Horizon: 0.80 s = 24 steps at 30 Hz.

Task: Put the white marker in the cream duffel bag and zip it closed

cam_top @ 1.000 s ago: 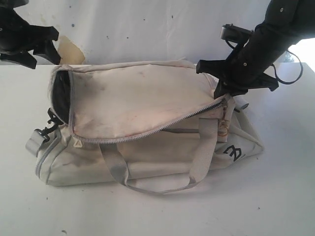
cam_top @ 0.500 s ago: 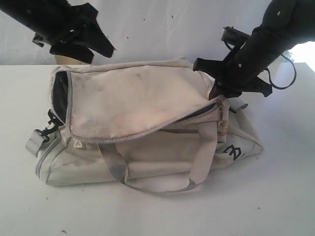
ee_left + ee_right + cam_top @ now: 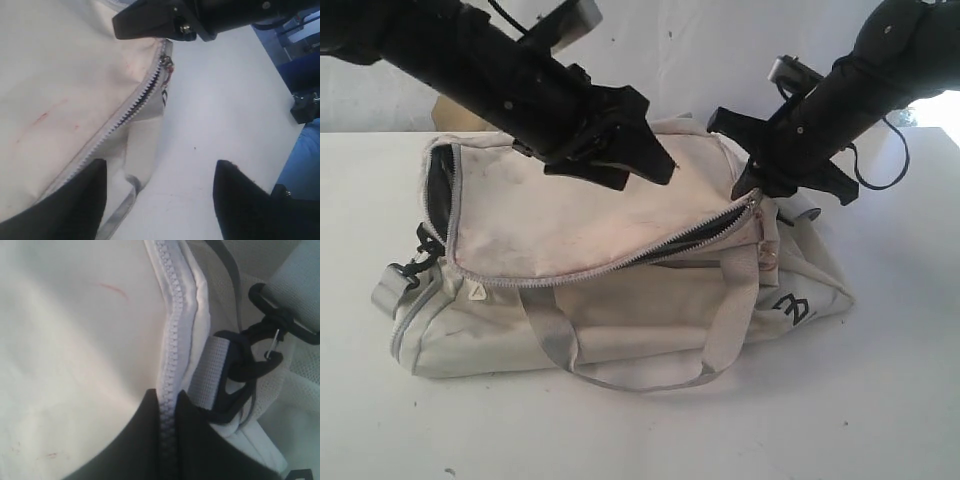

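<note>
The cream duffel bag (image 3: 620,290) lies on the white table, its long zipper (image 3: 620,262) gaping from the left end, where dark lining (image 3: 442,190) shows, to the right end. My left gripper (image 3: 642,172) hovers open over the top flap; in its wrist view the gripper (image 3: 160,165) frames bag edge and table, with nothing between the fingers. My right gripper (image 3: 756,196) is shut on the zipper tape (image 3: 172,340) at the bag's right end, seen in its wrist view (image 3: 168,392). The zipper slider (image 3: 165,62) sits just under the right gripper's finger (image 3: 150,22). The white marker is out of view.
A grey webbing handle (image 3: 560,345) droops over the bag's front. A black clip (image 3: 420,255) and grey strap pad (image 3: 388,288) hang at the left end, another black clip (image 3: 250,360) at the right. White table (image 3: 880,400) surrounds the bag; blue objects (image 3: 305,65) lie beyond its edge.
My left arm has swung from the far left corner rightward to above the bag's middle. The right gripper has edged slightly left, still holding the zipper end; the flap has shifted a little.
</note>
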{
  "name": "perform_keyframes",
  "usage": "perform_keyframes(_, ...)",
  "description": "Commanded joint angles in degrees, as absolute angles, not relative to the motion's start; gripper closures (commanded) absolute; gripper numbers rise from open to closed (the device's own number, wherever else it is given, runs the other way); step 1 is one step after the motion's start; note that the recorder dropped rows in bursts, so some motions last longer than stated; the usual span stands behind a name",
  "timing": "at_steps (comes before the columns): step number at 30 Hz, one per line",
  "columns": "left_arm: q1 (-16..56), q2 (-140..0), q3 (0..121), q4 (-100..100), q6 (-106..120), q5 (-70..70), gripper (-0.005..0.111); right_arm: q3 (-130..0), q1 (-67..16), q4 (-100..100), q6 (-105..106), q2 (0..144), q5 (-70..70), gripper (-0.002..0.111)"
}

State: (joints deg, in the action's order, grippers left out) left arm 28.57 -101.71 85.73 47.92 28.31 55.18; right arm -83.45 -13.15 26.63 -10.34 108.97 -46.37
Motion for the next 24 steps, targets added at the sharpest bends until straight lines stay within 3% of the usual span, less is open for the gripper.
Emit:
perform_keyframes(1,31.0,-101.0,82.3,54.8,33.9,50.6,0.042,-84.0,-12.9,27.7,-10.5,108.8,-45.6,0.108)
perform_keyframes(13,39.3,-103.4,76.8,61.0,47.4,40.5,0.047,-84.0,-12.9,28.6,-7.2,108.8,-44.5,0.108)
perform_keyframes(24,39.6,-108.5,76.8,82.5,64.8,42.0,0.048,-84.0,-12.9,28.6,-2.6,108.8,-44.7,0.108)
